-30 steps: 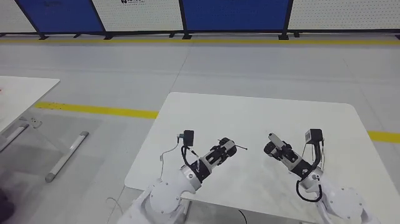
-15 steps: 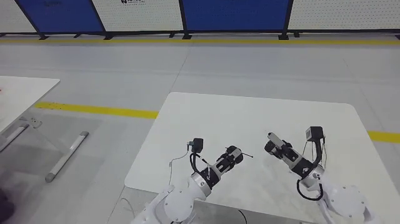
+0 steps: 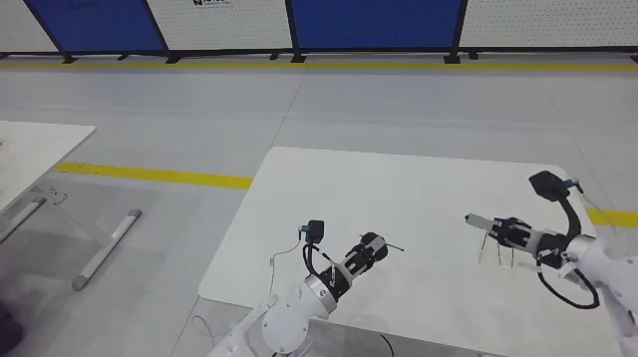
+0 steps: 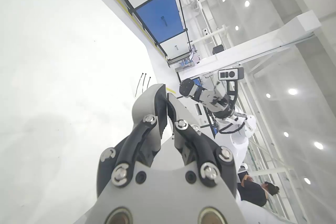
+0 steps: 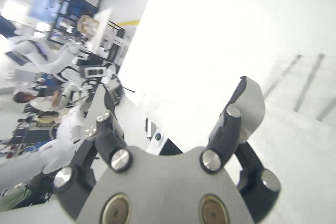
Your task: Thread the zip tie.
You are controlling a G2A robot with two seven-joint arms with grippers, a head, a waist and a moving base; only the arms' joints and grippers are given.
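My left gripper [image 3: 373, 248] [image 4: 167, 90] hovers over the near middle of the white table [image 3: 399, 178], shut on a thin black zip tie [image 3: 395, 247] [image 5: 129, 89] that sticks out past its fingertips toward the right arm. My right gripper [image 3: 477, 221] [image 5: 176, 96] is open and holds nothing. It hangs over the table's right part, just above three loose black zip ties [image 3: 501, 250] [image 4: 143, 82] [image 5: 309, 78] lying side by side. The two grippers stand well apart.
The table's near edge runs close below the left arm, and its right edge [image 3: 578, 217] lies by the right arm. Blue and white panels [image 3: 379, 3] stand far behind across a grey floor. Another white table [image 3: 30, 148] sits at the left.
The right arm has swung away to the right, its gripper now above the loose zip ties. The left arm shifted slightly right a second ago, then held still with its zip tie.
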